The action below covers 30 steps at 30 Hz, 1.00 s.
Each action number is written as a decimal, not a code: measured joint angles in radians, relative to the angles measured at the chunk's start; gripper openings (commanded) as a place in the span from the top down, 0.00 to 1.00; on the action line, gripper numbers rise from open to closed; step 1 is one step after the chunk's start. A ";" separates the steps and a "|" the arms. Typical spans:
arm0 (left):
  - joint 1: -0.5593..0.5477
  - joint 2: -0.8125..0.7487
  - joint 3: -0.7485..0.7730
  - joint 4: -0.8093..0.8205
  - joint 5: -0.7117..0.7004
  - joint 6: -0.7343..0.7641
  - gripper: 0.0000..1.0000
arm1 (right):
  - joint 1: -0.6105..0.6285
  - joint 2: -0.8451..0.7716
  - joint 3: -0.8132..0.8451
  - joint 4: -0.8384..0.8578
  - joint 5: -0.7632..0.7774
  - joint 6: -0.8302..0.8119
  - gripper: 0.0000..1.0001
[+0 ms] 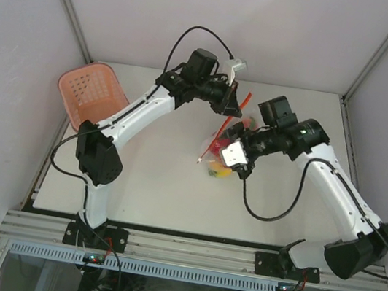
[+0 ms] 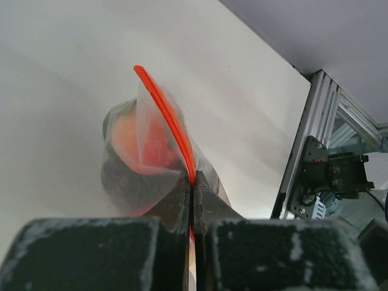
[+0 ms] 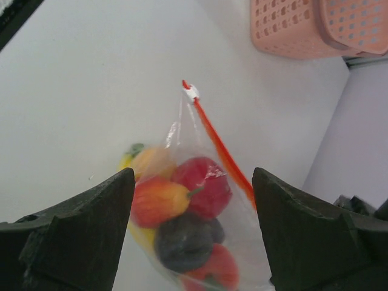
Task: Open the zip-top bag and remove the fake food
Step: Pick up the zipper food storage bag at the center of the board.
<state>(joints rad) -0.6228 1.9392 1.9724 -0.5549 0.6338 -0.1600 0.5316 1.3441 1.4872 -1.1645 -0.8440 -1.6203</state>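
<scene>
The clear zip-top bag (image 3: 209, 200) hangs by its red-orange zipper strip (image 2: 173, 124), with my left gripper (image 2: 193, 182) shut on one end of that strip. A white slider (image 3: 191, 92) sits at the strip's far end. The fake food (image 3: 185, 212) fills the bag's bottom: red, orange, yellow and a dark purple piece. My right gripper (image 3: 193, 200) is open, its fingers (image 3: 91, 218) standing on either side of the bag without touching it. From above, the bag (image 1: 217, 149) hangs between the left gripper (image 1: 231, 108) and the right gripper (image 1: 231, 155).
A pink perforated basket (image 1: 90, 93) stands upright at the table's left edge, also in the right wrist view's upper right (image 3: 303, 27). An aluminium frame post (image 2: 306, 133) stands at the table's right side.
</scene>
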 measured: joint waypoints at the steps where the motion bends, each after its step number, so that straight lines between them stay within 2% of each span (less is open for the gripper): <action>1: -0.003 0.007 0.002 -0.006 0.002 -0.005 1.00 | 0.017 0.019 0.012 0.001 0.031 0.000 0.24; 9: -0.030 0.045 0.005 -0.031 0.009 -0.016 1.00 | 0.115 0.182 0.138 0.000 0.260 0.011 0.26; 16: -0.027 0.066 0.006 -0.031 0.019 -0.017 1.00 | 0.138 0.243 0.145 -0.017 0.373 0.029 0.39; 19: -0.028 0.076 0.006 -0.032 0.038 -0.024 1.00 | 0.143 0.275 0.145 -0.013 0.407 0.050 0.50; 24: -0.032 0.079 0.006 -0.035 0.055 -0.025 0.99 | 0.145 0.297 0.142 0.013 0.452 0.080 0.81; 29: -0.034 0.079 0.004 -0.028 0.056 -0.042 0.89 | 0.146 0.297 0.141 0.034 0.458 0.103 0.99; 30: -0.033 0.078 0.001 -0.021 0.056 -0.050 0.85 | 0.145 0.296 0.138 0.043 0.457 0.110 1.00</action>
<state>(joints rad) -0.6556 2.0174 1.9736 -0.5762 0.6895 -0.2096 0.6765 1.6405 1.6253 -1.1213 -0.3870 -1.5101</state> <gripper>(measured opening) 0.075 0.056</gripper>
